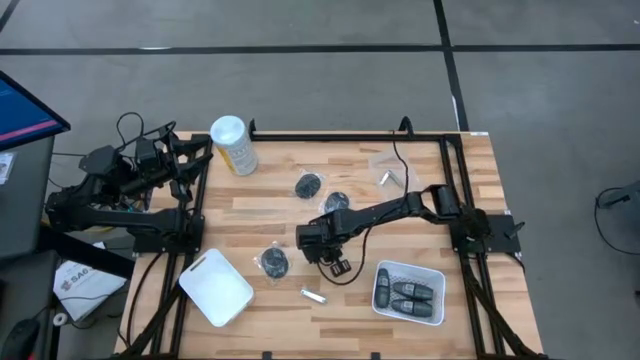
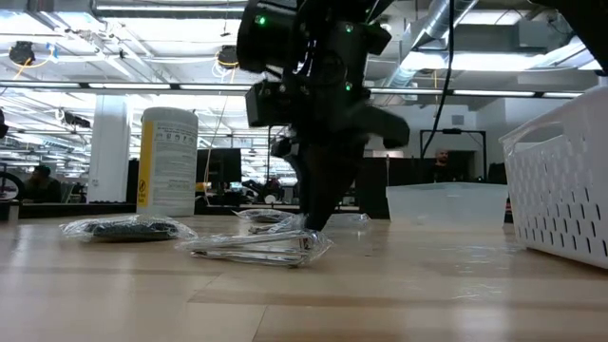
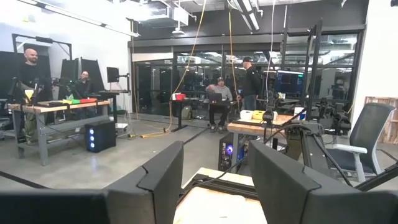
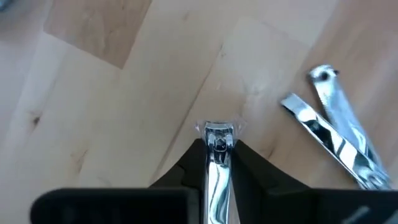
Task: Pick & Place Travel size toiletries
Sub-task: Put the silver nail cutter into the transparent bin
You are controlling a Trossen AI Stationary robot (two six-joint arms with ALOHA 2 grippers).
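Observation:
My right gripper (image 1: 337, 264) (image 2: 312, 220) (image 4: 217, 146) points down at the table's middle, shut on a shiny silver metal piece. A second silver piece (image 4: 336, 134) (image 1: 313, 296) lies flat in its clear wrap (image 2: 256, 245) close by. Flat dark discs lie on the wood (image 1: 308, 185) (image 1: 337, 201) (image 1: 273, 262); the nearest one shows in its wrap (image 2: 123, 228). Dark grey capsules (image 1: 410, 293) lie in the white basket (image 1: 432, 272). Another silver piece (image 1: 385, 178) lies near the far edge. My left gripper (image 3: 214, 180) is open, parked off the table's left side. My right gripper pinches the silver metal piece between its two fingers, coming from above and pointing down. The piece lies along the fingers, and its rounded end (image 4: 218, 132) sticks out just past the fingertips, with a bit of clear wrap around it. Whether it is off the wood I cannot tell.
A tall pale-yellow canister (image 1: 233, 145) (image 2: 166, 161) lies near the far left corner. A white tray (image 1: 215, 287) sits at the near left. The basket's wall (image 2: 560, 180) stands at the near right. Bare wood lies between the basket and the gripper.

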